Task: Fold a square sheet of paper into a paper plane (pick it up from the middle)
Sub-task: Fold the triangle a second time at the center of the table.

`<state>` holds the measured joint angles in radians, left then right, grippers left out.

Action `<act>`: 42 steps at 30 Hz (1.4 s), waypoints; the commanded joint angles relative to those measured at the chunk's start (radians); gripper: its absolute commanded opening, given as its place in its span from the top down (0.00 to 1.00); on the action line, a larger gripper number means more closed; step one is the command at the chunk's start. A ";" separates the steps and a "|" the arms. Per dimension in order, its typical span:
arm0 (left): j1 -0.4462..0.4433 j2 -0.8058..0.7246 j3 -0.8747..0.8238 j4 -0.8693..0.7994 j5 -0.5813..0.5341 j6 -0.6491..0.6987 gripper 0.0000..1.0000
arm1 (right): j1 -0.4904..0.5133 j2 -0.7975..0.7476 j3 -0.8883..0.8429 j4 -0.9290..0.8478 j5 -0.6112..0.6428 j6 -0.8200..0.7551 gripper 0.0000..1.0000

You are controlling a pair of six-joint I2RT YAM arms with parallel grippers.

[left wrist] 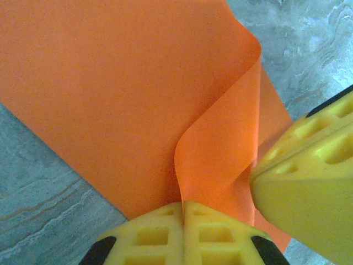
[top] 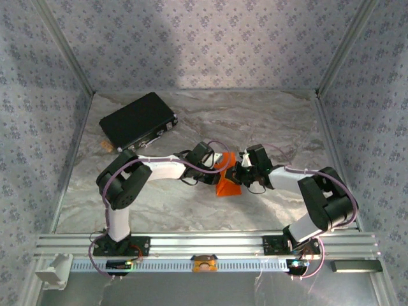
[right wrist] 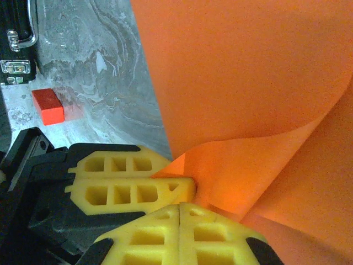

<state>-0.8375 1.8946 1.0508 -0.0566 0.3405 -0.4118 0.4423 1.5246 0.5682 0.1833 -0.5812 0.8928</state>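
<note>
The square sheet of paper (top: 227, 185), bright orange, is bunched up between my two grippers at the table's middle. In the left wrist view the sheet (left wrist: 110, 83) curls into a raised fold that runs into my left gripper (left wrist: 183, 205), which is shut on it. My right gripper (left wrist: 255, 175) presses in from the right. In the right wrist view my right gripper (right wrist: 180, 206) is shut, with the sheet's (right wrist: 248, 72) fold at its tips, and my left gripper (right wrist: 190, 181) pinches a corner just beside it. The paper plane is not yet folded.
A black case (top: 138, 119) lies at the back left, its latch (right wrist: 15, 66) showing in the right wrist view. A small red block (right wrist: 48, 106) sits on the marble table (top: 268, 121) near the case. Patterned walls close in the sides and an aluminium rail (top: 204, 244) runs along the front.
</note>
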 commanded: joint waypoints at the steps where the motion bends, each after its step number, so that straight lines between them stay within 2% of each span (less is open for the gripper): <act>1: 0.002 0.032 0.009 -0.026 0.006 0.003 1.00 | 0.006 0.021 0.032 0.021 -0.022 0.011 1.00; 13: 0.002 0.041 0.014 -0.040 0.009 0.019 1.00 | -0.010 0.087 -0.017 0.005 0.009 -0.013 1.00; 19: 0.005 0.044 0.020 -0.058 0.009 0.028 1.00 | -0.013 0.074 -0.024 -0.022 0.043 -0.015 1.00; 30: 0.007 0.046 0.024 -0.069 0.015 0.028 1.00 | -0.050 -0.004 0.032 -0.042 -0.001 -0.048 1.00; 42: 0.008 0.050 0.034 -0.086 0.020 0.033 1.00 | -0.109 0.103 -0.015 -0.052 0.055 -0.079 1.00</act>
<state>-0.8356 1.9125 1.0760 -0.0769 0.3588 -0.4007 0.3428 1.6016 0.5777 0.1604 -0.5575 0.8398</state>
